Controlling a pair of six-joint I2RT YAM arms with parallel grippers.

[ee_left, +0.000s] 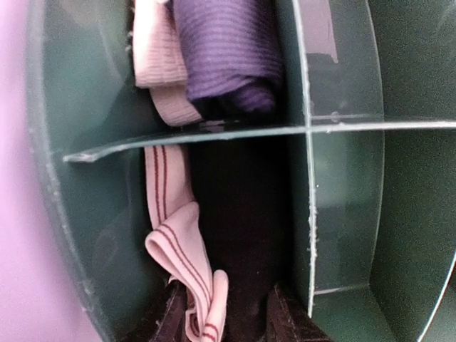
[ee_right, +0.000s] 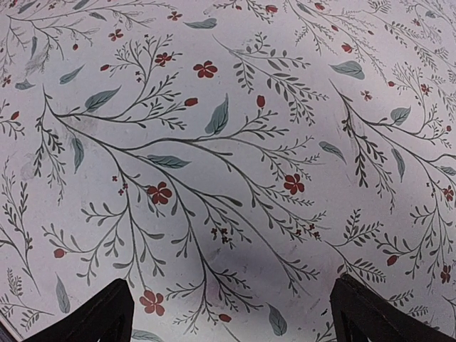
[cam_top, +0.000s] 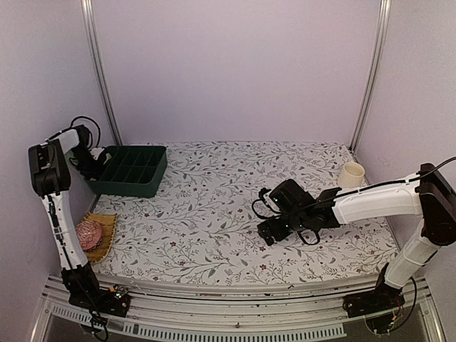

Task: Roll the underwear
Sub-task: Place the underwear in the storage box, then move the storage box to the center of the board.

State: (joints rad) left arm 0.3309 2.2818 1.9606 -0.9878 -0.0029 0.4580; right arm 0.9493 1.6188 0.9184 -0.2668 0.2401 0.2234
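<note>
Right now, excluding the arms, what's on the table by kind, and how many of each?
Green compartment tray: 1
Cream cup: 1
Pink knitted ball: 1
Woven mat under the ball: 1
Underwear visible: 2, a purple roll and a striped-band piece, in neighbouring tray compartments
Total: 6; more may sit unseen in the tray.

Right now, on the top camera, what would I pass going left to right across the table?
pink knitted ball → dark green tray → right gripper → cream cup
</note>
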